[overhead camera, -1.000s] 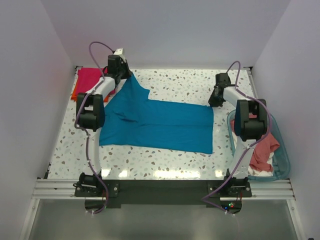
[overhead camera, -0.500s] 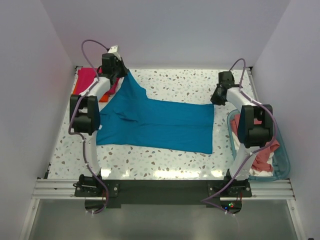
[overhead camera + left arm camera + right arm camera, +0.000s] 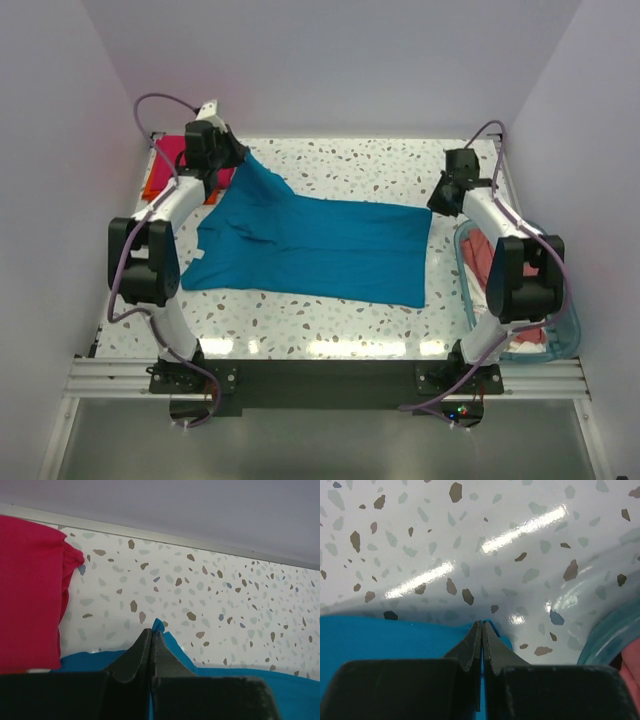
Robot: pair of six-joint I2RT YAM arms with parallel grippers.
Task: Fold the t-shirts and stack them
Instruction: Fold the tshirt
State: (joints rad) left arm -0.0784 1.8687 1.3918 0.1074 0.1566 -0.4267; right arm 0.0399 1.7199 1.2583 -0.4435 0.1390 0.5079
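The teal blue pair of trousers lies spread across the speckled table, stretched between my two grippers. At the far left my left gripper is shut on a raised corner of it; in the left wrist view a teal tip pokes out above the closed gripper. On the right, my right gripper pinches the trousers' far right corner, and the right wrist view shows teal cloth under the closed gripper. A folded magenta t-shirt rests on an orange one in the far left corner.
A clear blue-tinted basket stands at the right table edge with a salmon pink t-shirt inside, partly hidden by the right arm. Its rim curves close to the right gripper. The back wall runs just beyond the magenta t-shirt.
Both arms have swung outward, the left one leftward and the right one rightward. The teal pair of trousers is pulled wider between them and its left side has shifted left.
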